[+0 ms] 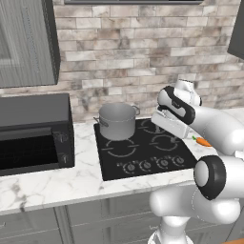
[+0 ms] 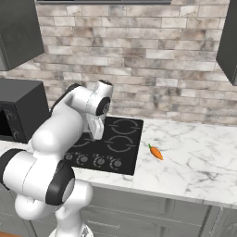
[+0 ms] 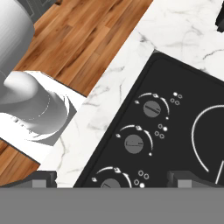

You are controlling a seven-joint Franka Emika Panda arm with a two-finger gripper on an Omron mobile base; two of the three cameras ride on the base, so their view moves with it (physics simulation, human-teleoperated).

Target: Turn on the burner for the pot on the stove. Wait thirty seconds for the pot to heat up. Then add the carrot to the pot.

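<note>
The grey metal pot [image 1: 116,120] stands on the back left burner of the black stove [image 1: 143,147]. To the right of the stove, the small orange carrot [image 2: 156,152] lies on the marble counter, also seen as the carrot [image 1: 203,141] past my forearm. My gripper [image 3: 114,179] hangs over the front part of the stove and points down at the row of knobs [image 3: 134,143]. It is open: its fingertips [image 3: 41,178] stand wide apart with nothing between them. From the right, the gripper [image 2: 97,136] hovers above the cooktop's left half and touches nothing.
A black microwave-like box [image 1: 33,133] sits on the counter left of the stove. The marble counter [image 2: 194,157] stretches to the right past the carrot. A brick wall stands behind, with dark cabinets above. Wooden floor [image 3: 65,43] lies in front of the counter edge.
</note>
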